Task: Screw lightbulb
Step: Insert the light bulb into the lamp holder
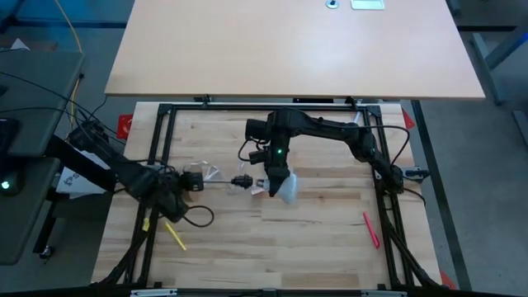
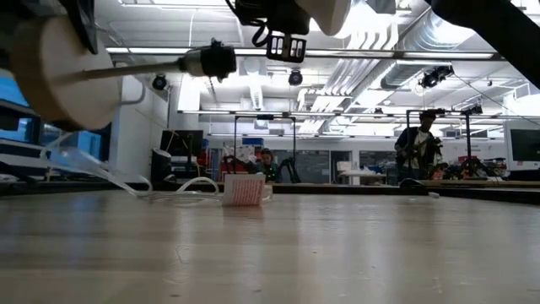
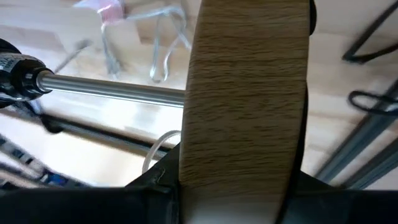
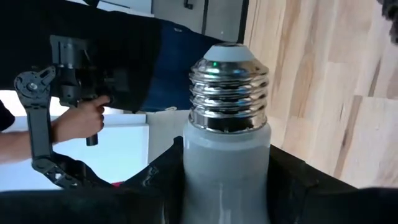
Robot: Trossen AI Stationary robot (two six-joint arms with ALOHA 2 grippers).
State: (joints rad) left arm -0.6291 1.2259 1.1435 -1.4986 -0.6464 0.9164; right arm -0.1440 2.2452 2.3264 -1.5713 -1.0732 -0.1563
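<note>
From above, the right end effector (image 1: 276,183) sits at the centre of the frame, closed around the lightbulb (image 1: 286,190), whose white globe pokes out toward lower right. The left end effector (image 1: 175,190) is at centre left, gripping the wooden disc (image 1: 193,181); a thin metal stem (image 1: 219,181) runs rightward from it to a black socket (image 1: 241,181), which ends just short of the right end effector.

The right wrist view shows what the overhead cannot: the lightbulb (image 4: 226,155) clamped at its white neck between the dark fingers (image 4: 158,177), its shiny threaded base bare and pointing away from the camera. At the left of that frame a person's hand (image 4: 81,121) holds a black handle.

The left wrist view fills with the wood-grain edge of the disc (image 3: 245,99), held between that arm's fingers, the stem (image 3: 112,88) leading off to the left.

The low view shows the disc (image 2: 59,72) and socket (image 2: 215,59) hanging at upper left, clear above the counter (image 2: 337,245).

On the overhead counter (image 1: 313,247) lie a yellow marker (image 1: 174,235) at lower left and a red one (image 1: 370,228) at lower right.
</note>
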